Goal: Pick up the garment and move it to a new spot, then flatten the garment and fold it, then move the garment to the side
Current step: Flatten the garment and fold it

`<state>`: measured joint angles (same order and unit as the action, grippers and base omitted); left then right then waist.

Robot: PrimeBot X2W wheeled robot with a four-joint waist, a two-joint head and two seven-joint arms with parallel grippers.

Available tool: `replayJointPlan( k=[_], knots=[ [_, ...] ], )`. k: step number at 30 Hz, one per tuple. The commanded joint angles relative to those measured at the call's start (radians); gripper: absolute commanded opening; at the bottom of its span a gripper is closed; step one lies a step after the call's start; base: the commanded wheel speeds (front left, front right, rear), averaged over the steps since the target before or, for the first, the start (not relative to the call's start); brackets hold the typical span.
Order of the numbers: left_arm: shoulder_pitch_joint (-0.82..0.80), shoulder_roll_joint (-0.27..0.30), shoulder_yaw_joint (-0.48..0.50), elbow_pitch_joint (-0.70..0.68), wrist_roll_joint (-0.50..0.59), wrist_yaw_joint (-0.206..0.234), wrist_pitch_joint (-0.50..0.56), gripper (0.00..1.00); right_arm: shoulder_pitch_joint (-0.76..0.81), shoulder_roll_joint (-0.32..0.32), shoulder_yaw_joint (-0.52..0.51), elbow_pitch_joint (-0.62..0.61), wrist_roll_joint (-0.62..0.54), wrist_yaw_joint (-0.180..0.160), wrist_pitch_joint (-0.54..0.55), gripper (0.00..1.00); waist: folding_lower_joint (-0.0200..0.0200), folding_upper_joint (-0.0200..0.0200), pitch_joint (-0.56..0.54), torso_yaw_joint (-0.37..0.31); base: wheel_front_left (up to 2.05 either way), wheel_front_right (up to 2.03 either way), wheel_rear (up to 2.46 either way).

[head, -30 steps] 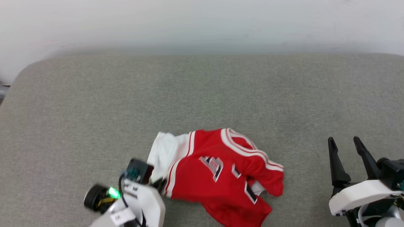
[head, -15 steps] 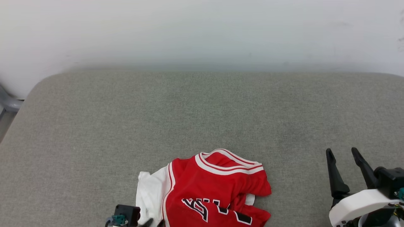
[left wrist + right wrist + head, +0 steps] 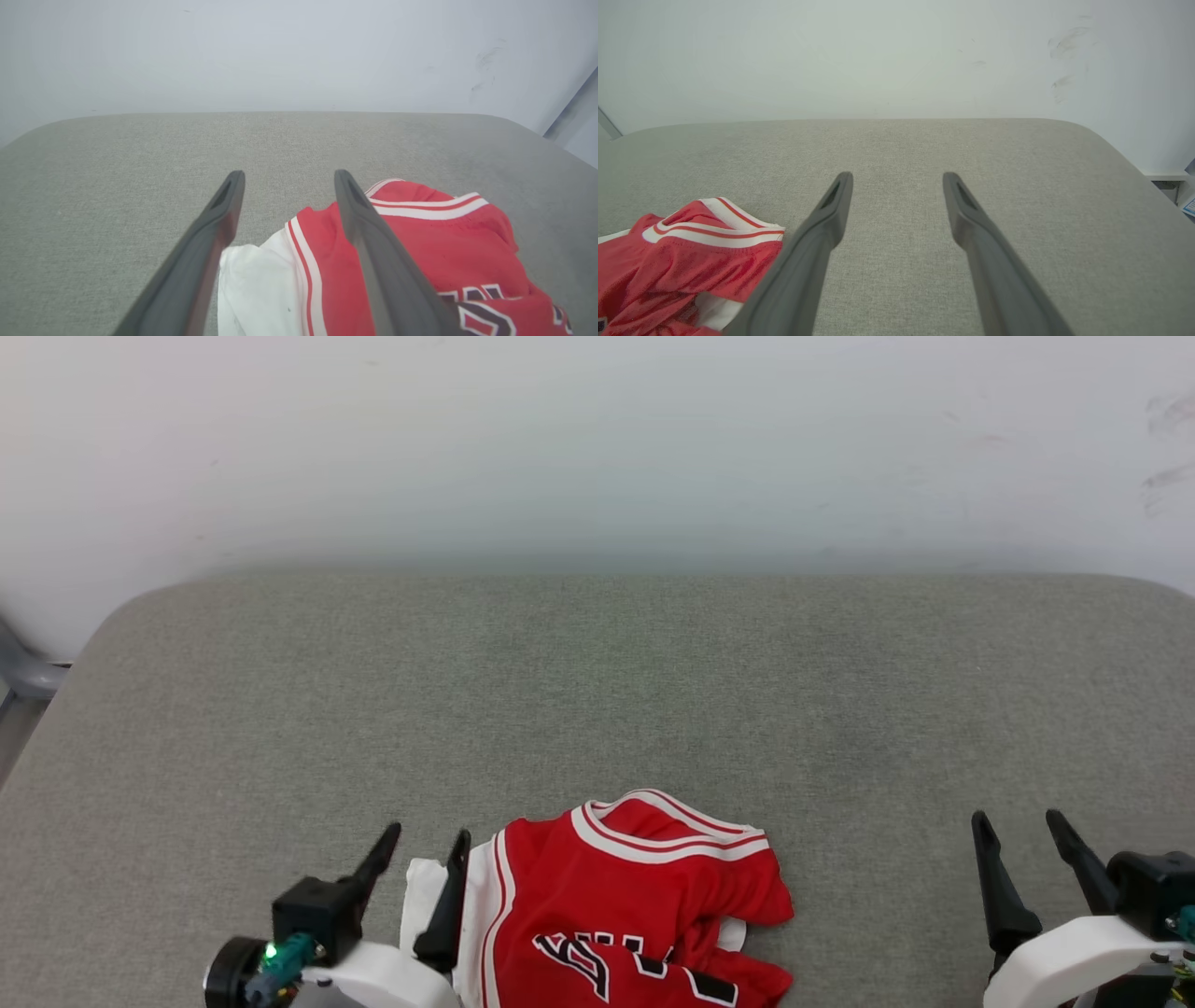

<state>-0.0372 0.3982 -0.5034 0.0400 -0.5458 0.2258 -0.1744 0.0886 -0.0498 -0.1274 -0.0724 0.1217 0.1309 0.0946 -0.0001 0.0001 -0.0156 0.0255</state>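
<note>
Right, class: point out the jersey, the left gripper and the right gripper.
jersey [image 3: 653, 896]: head view, red front panel.
left gripper [image 3: 427, 833]: head view, midway between its fingertips.
right gripper [image 3: 1016, 818]: head view, midway between its fingertips.

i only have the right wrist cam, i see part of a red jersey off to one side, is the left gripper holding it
Observer: No. In the head view the left gripper stands open with no cloth between its fingers, and the jersey lies on the grey surface.
Operator: where is that gripper relative to the jersey
Observer: At the jersey's left edge. In the left wrist view a white sleeve lies under the gap between its fingers.
Operator: anything on the front i can't see
Observer: Black, white-outlined lettering on crumpled cloth, cut off by the head view's bottom edge.
</note>
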Motion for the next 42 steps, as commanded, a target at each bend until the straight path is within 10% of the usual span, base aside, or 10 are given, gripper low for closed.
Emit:
replayJointPlan(
  k=[1,27,28,30,42],
  knots=[
    [-0.022,0.0,0.019,-0.007,0.004,0.011,-0.021,1.0,0.017,-0.001,-0.001,0.005,-0.007,0.0,0.021,1.0,0.0001,-0.0001,0.002,0.006,0.0,0.0,0.0],
    [-0.14,-0.036,0.068,-0.083,0.061,-0.003,-0.087,1.0,-0.261,-0.106,0.298,0.297,0.178,0.0,0.556,1.0,0.0001,-0.0001,0.14,0.171,0.0,0.0,0.0],
    [-0.141,-0.039,0.068,-0.08,0.06,-0.005,-0.087,1.0,-0.27,-0.114,0.305,0.308,0.184,0.0,0.562,0.79,0.0001,-0.0001,0.143,0.175,0.0,0.0,0.0],
    [-0.142,-0.045,0.069,-0.074,0.059,-0.009,-0.089,1.0,-0.287,-0.12,0.318,0.321,0.214,0.0,0.563,0.01,0.0001,-0.0001,0.148,0.18,0.0,0.0,0.0],
    [-0.164,-0.067,0.08,-0.056,0.067,-0.032,-0.092,1.0,-0.518,-0.216,0.349,0.3,0.217,0.0,0.497,0.0,0.0001,-0.0001,0.182,0.18,0.0,0.0,0.0]
  ],
)
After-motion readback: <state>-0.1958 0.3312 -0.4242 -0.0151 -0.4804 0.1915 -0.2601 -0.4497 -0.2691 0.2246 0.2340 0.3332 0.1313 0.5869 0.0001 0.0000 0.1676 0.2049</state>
